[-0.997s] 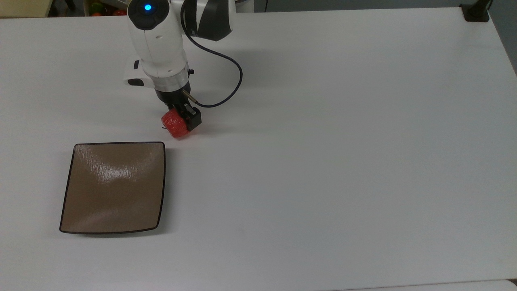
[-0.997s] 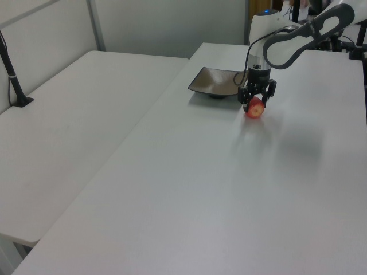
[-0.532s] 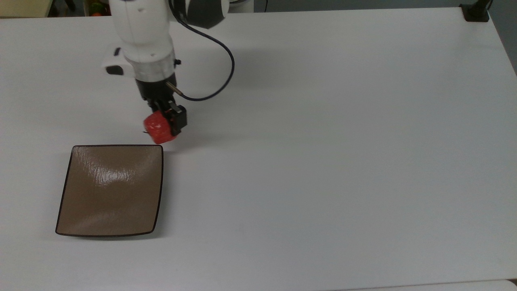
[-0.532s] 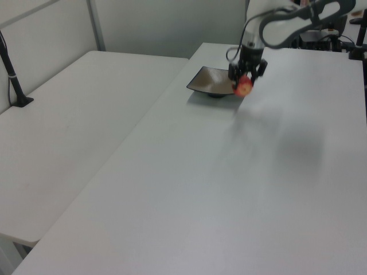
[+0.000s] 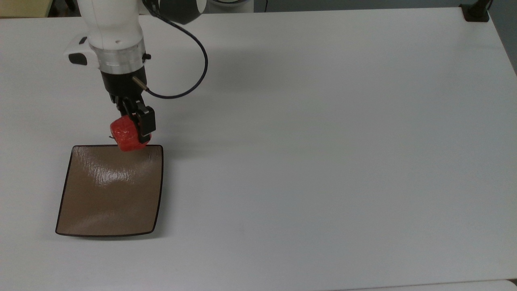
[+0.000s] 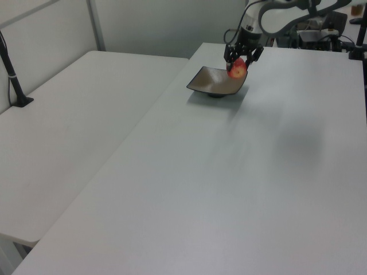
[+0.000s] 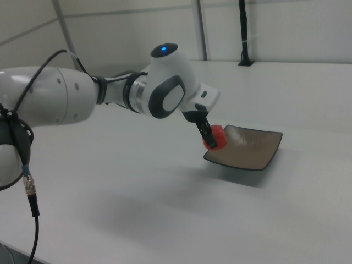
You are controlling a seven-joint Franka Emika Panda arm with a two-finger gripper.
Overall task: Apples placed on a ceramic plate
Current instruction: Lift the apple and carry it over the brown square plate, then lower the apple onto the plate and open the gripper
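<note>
My gripper (image 5: pixel 130 130) is shut on the small red apple (image 5: pixel 126 137), holding it in the air over the far edge of the square brown plate (image 5: pixel 109 198) in the top view. In the left view the apple (image 6: pixel 236 69) hangs above the plate (image 6: pixel 212 83) at its right side, with the gripper (image 6: pixel 237 63) around it. The right view shows the gripper (image 7: pixel 210 137) and the apple (image 7: pixel 215 137) at the left rim of the plate (image 7: pixel 247 148). The plate has nothing on it.
The plate lies on a wide white table (image 5: pixel 323 141). A dark cable (image 5: pixel 190 85) loops from my wrist over the table. A black post base (image 5: pixel 476 12) stands at the far right corner in the top view. A second white table (image 6: pixel 69 132) adjoins on the left view's left.
The arm has carried the apple to the top view's left and a little toward the plate, from beside the plate's corner to over its far edge. The plate has not moved in the last half second.
</note>
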